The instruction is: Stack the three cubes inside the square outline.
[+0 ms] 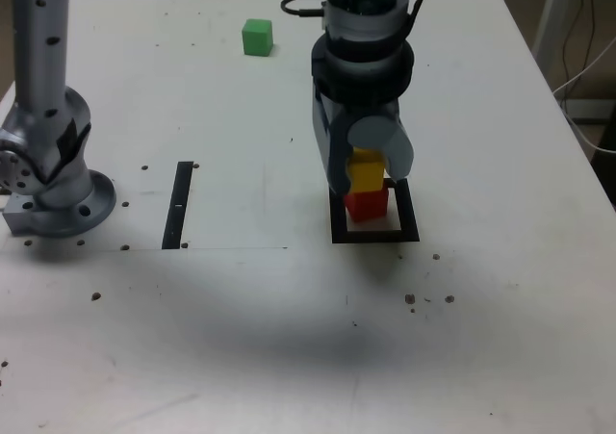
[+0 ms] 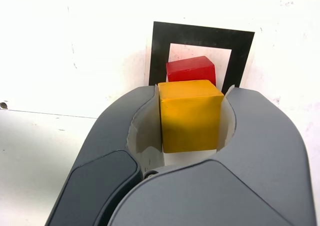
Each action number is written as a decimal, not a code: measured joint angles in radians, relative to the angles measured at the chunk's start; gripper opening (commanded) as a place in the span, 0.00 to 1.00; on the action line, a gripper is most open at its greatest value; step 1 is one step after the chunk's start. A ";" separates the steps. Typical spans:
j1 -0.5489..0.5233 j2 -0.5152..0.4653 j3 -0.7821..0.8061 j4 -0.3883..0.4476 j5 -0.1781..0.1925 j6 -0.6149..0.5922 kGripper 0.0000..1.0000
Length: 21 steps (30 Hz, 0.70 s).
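Note:
My gripper (image 1: 368, 176) is shut on the yellow cube (image 1: 366, 174), which shows between the two dark jaws in the wrist view (image 2: 191, 115). The yellow cube sits directly over the red cube (image 1: 367, 204), close enough that I cannot tell whether they touch. The red cube (image 2: 191, 69) rests inside the square outline (image 1: 411, 234), a thick black frame (image 2: 200, 34) with a pale centre. The green cube (image 1: 257, 37) stands alone far back on the table, towards the exterior view's left of the arm.
The arm's grey base (image 1: 53, 179) stands at the exterior view's left edge. A narrow black strip (image 1: 179, 204) lies between the base and the outline. A black cable (image 1: 300, 8) runs behind the arm. The white table (image 1: 289, 338) carries small dark specks.

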 measured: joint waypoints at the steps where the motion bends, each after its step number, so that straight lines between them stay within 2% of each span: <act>1: 0.000 0.003 -0.001 -0.001 0.001 0.000 0.25; 7: 0.012 0.019 -0.007 -0.011 0.002 0.004 0.27; 16: 0.047 0.020 0.002 -0.017 0.012 0.012 0.42; 21: 0.056 0.014 0.002 -0.017 0.009 0.014 0.47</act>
